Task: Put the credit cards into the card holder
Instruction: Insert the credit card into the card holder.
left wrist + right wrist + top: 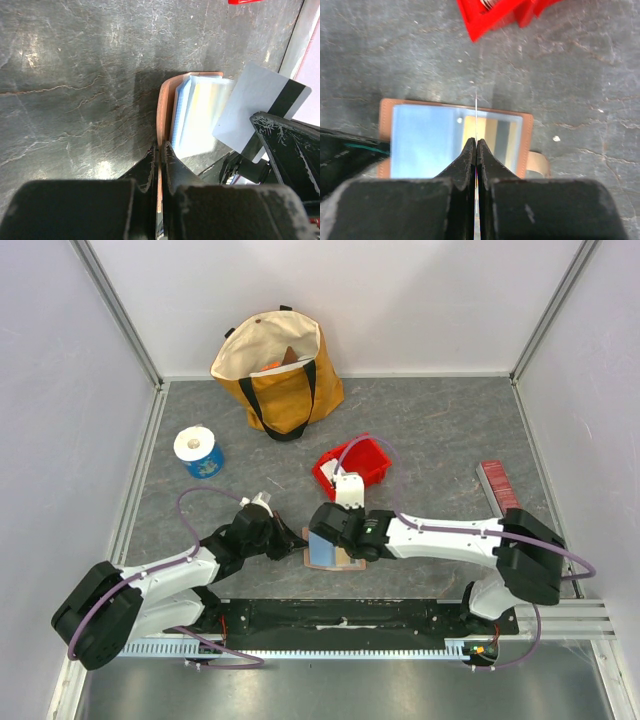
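Lying open near the table's front edge, the card holder is sitting clear of the red bin behind. Left gripper is clamping its left edge; right gripper is pinching a white card edge-on above it.

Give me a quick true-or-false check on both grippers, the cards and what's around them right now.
1. The left gripper is shut on the card holder's edge. True.
2. The right gripper is open and empty. False: it is shut on a white card with a dark stripe.
3. The red bin sits beyond the card holder, on its far side. True.
4. The card holder has no cards in it. False: a light blue card and a yellowish card show inside it.
5. The tote bag lies flat between the grippers. False: it stands at the back, beyond the red bin.
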Tool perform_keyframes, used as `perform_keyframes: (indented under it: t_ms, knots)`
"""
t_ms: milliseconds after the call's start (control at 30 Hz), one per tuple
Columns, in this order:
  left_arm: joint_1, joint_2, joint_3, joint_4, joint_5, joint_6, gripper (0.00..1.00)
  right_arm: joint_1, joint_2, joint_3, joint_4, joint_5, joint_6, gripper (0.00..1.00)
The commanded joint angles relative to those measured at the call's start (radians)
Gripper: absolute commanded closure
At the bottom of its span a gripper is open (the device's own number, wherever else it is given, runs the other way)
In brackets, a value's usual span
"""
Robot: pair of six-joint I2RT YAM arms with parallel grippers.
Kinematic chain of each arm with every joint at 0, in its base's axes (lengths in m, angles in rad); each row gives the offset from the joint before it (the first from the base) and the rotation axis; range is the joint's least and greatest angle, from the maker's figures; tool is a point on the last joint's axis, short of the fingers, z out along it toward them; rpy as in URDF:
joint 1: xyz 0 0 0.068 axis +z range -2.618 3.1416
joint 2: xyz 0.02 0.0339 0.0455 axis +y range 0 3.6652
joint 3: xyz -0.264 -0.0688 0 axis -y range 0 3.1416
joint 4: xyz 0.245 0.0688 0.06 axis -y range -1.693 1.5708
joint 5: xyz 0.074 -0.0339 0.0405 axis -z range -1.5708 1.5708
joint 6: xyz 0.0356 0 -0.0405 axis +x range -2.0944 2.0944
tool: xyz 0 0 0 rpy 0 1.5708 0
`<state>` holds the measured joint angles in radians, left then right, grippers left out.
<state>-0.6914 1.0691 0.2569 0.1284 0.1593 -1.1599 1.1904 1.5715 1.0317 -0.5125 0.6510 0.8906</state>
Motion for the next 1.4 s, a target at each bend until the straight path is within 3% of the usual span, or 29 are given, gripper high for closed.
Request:
perform_keyframes:
  t_ms: [0,333,933,1367]
  knots:
    - [0.003,0.017,-0.004,0.023,-0.012,0.022,0.98,-0.067,-0.102,-0.102,0.07,-0.104,0.019,1.0]
    - [0.004,0.069,-0.016,0.054,-0.023,0.023,0.98,-0.181,-0.283,-0.347,0.503,-0.497,-0.006,1.0]
    - [0.003,0.115,-0.027,0.091,-0.02,0.005,0.98,-0.239,-0.17,-0.553,0.819,-0.643,0.103,1.0]
    - [0.004,0.118,-0.036,0.1,-0.012,-0.003,0.98,-0.264,-0.143,-0.602,0.818,-0.613,0.179,1.0]
